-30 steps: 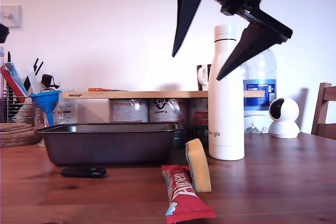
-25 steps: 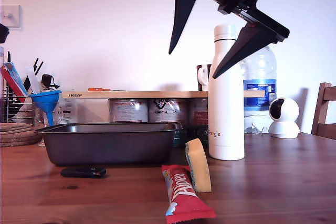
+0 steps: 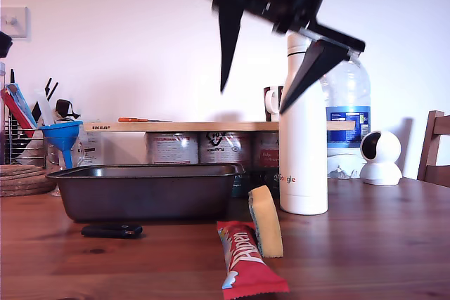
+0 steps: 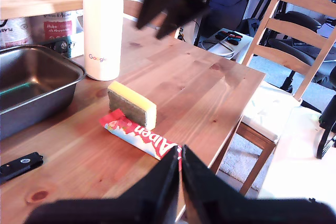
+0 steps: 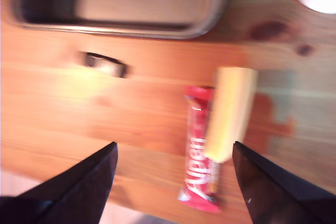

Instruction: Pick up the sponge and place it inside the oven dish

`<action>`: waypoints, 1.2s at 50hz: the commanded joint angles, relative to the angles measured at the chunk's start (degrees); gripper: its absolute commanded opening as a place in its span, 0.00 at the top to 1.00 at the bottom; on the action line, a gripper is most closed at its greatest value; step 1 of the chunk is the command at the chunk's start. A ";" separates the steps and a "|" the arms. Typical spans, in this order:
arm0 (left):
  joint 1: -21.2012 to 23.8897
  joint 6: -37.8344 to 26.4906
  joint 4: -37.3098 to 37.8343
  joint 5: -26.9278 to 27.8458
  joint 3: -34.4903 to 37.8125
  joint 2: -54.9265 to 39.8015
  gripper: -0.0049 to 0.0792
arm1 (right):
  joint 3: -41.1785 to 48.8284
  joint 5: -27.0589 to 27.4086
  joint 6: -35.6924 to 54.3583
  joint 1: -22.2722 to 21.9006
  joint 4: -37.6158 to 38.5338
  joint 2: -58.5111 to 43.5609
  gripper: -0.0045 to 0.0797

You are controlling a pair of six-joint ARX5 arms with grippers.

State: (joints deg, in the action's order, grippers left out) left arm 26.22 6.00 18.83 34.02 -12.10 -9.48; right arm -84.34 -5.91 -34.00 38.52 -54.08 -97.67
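Exterior view shows our second gripper high above the bench, its two dark fingers spread wide apart and holding nothing, hanging over the gap between the oven dish and the white bottle. Our first gripper appears only in the first wrist view, where its fingers are pressed together with nothing between them, near the bench edge on the near side of the things. The sponge stands on its long edge, leaning against the far end of the red candy bar, just to the right of the oven dish in the exterior view and just in front of the bottle; the second wrist view shows the sponge and the wrapper side by side and touching. We judge the main risks come from this crowding. If the open fingers come down slightly off, one could land on the candy bar and pinch the wrapper together with the foam, or drag it along. A sponge on edge may also tip flat at first contact, so the fingers close on too little of it. The bottle stands near enough that a wide approach could knock it. A small black object lies in front of the dish, apart from the sponge, and the dish rim could catch a sponge carried low.
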 commanded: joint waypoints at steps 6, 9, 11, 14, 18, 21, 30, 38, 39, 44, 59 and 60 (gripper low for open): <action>0.17 -0.07 -0.59 0.02 1.05 -0.22 0.97 | -3.91 3.06 -0.11 0.46 -4.15 -6.08 0.19; 0.17 -0.07 -0.59 0.02 1.05 -0.22 0.97 | -4.85 3.45 -0.09 0.46 -5.11 -7.87 0.19; 0.17 -0.07 -0.61 0.02 1.05 -0.22 0.97 | -5.25 3.54 -0.09 0.46 -5.22 -8.94 0.19; 0.17 -0.07 -0.59 0.02 1.05 -0.22 0.97 | -5.57 3.52 -0.09 0.46 -5.22 -10.60 0.19; 0.17 -0.07 -0.59 0.02 1.05 -0.22 0.97 | -5.73 3.65 -0.04 0.46 -5.46 -12.31 0.19; 0.17 -0.07 -0.61 0.02 1.05 -0.22 0.97 | -5.73 3.91 -0.04 0.46 -5.62 -13.49 0.19; 0.17 -0.07 -0.59 0.02 1.05 -0.22 0.97 | -5.75 4.92 -0.04 0.39 -5.35 -16.28 0.19; 0.17 -0.07 -0.61 0.04 1.05 -0.22 0.97 | -5.75 5.27 0.20 0.33 -5.42 -18.05 0.19; 0.17 -0.07 -0.59 0.02 1.05 -0.22 0.97 | -5.75 5.35 0.20 0.33 -5.49 -18.21 0.19; 0.17 -0.07 -0.59 0.04 1.05 -0.22 0.97 | -5.75 6.43 0.42 0.17 -5.95 -19.17 0.19; 0.17 -0.07 -0.59 0.02 1.05 -0.22 0.97 | -5.75 6.82 0.83 -0.31 -6.49 -20.79 0.20; 0.17 -0.07 -0.61 0.04 1.05 -0.22 0.97 | -5.75 6.93 0.83 -0.31 -6.56 -20.79 0.21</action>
State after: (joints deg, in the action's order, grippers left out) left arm 26.22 6.00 18.83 34.00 -12.10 -9.50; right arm -89.54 0.67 -33.15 38.24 -60.69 -117.93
